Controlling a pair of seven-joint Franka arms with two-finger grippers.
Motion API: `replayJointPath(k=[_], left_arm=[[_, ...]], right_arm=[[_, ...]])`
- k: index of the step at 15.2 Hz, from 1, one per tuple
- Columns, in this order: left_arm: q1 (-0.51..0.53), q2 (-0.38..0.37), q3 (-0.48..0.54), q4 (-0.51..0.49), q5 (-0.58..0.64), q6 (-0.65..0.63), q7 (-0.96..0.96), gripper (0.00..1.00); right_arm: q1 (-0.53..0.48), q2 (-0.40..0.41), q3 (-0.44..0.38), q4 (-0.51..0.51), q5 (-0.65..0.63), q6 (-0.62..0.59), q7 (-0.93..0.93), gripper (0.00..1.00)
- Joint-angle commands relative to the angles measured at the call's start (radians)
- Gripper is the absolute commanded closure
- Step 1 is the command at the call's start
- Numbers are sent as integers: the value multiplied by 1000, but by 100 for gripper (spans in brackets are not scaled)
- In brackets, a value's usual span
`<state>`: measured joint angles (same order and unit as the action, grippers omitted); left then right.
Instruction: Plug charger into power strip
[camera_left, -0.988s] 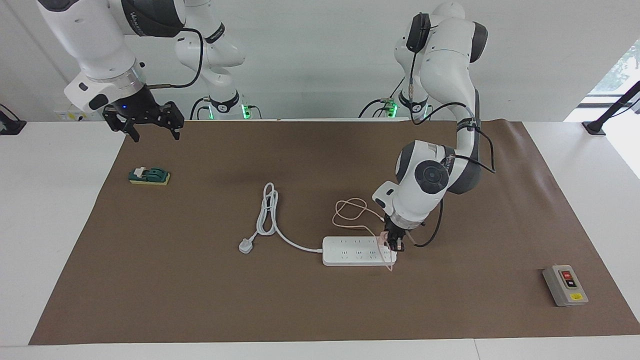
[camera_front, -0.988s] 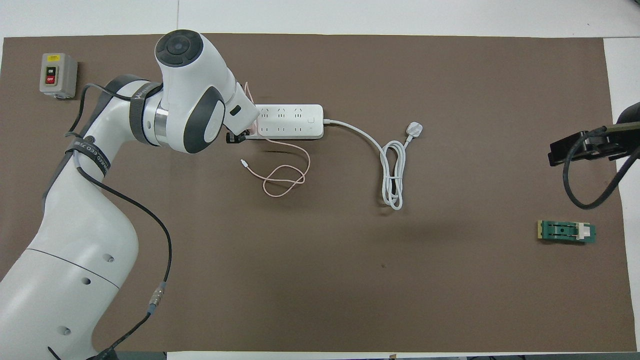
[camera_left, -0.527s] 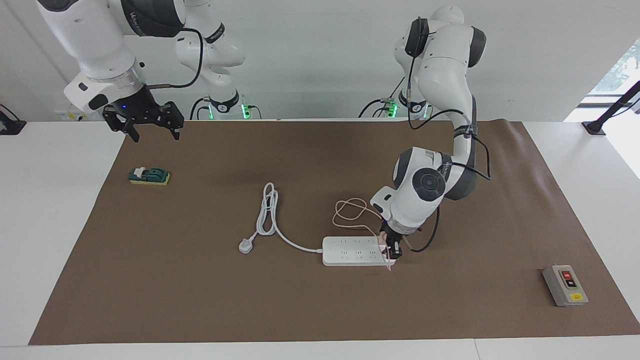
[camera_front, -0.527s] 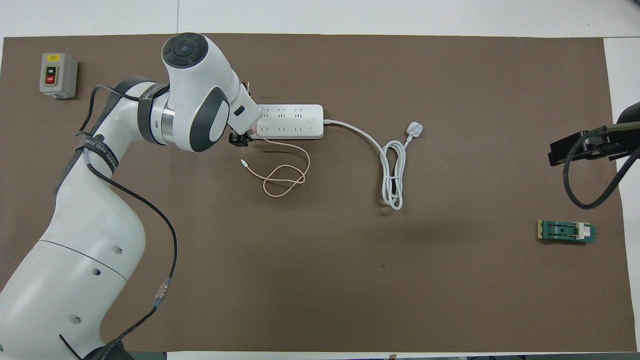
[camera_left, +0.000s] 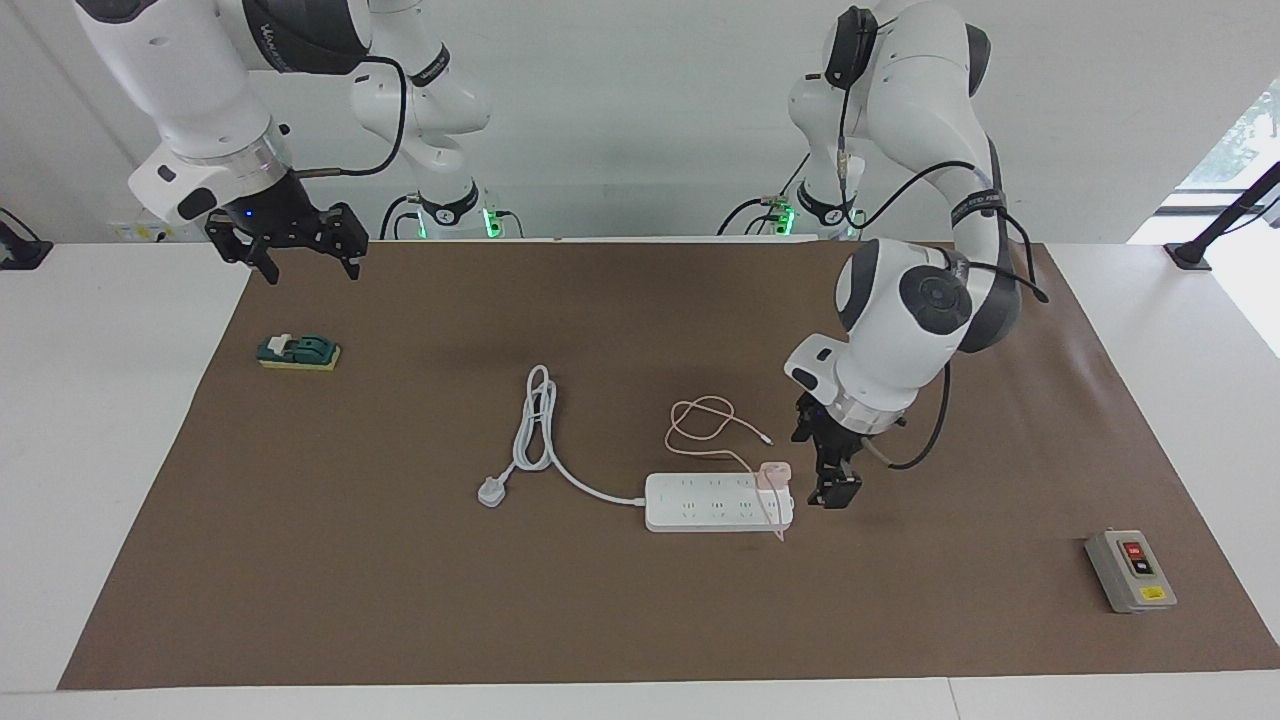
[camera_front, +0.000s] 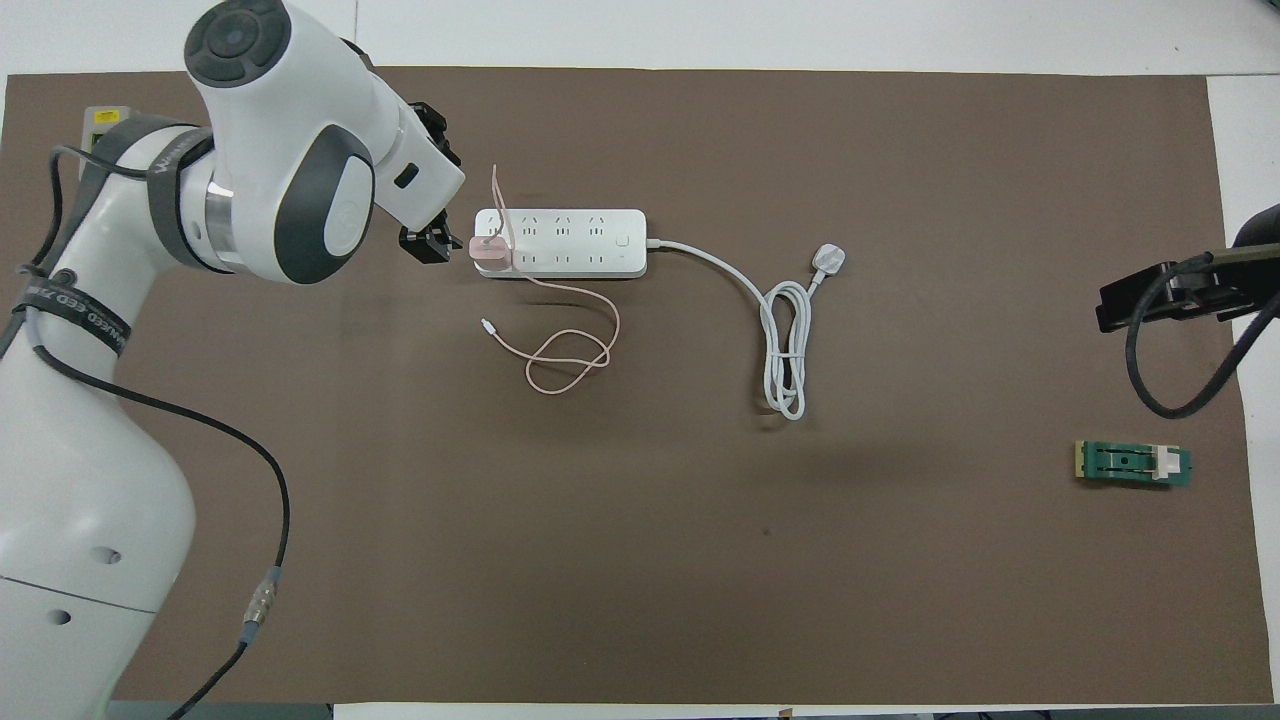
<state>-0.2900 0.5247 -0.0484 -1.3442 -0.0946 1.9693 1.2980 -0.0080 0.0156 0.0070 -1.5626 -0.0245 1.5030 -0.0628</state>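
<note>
- Sitting in the power strip (camera_left: 718, 502) at its end toward the left arm, we see the charger (camera_left: 775, 472), its cable looping nearer the robots.
- Our left end effector (camera_left: 832, 478) hangs released just beside that end, touching nothing.
- Our right end effector (camera_left: 297, 247) waits released over the desk (camera_left: 400, 600) edge.

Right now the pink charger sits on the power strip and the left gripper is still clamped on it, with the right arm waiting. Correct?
Not quite. The left gripper has let go: in the facing view its fingers are open and it stands clear of the charger, beside the power strip. The charger does sit on the strip, and the right gripper waits, open.
</note>
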Motion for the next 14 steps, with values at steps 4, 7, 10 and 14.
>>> replayJointPath(k=[4,7,10,14], left_arm=[[12,-193,44,-32,-10,-274,-308,0],[11,-291,45,-30,-8,-404,-487,0],[12,-350,87,-32,-5,-490,-876,0],[12,-385,168,-36,9,-480,-1187,0]], right_arm=[[-12,-20,10,-20,-12,-4,11,0],[-12,-20,10,-20,-12,-4,12,0],[-12,-20,10,-20,-11,-4,12,0],[-12,-20,10,-20,-12,-4,12,0]])
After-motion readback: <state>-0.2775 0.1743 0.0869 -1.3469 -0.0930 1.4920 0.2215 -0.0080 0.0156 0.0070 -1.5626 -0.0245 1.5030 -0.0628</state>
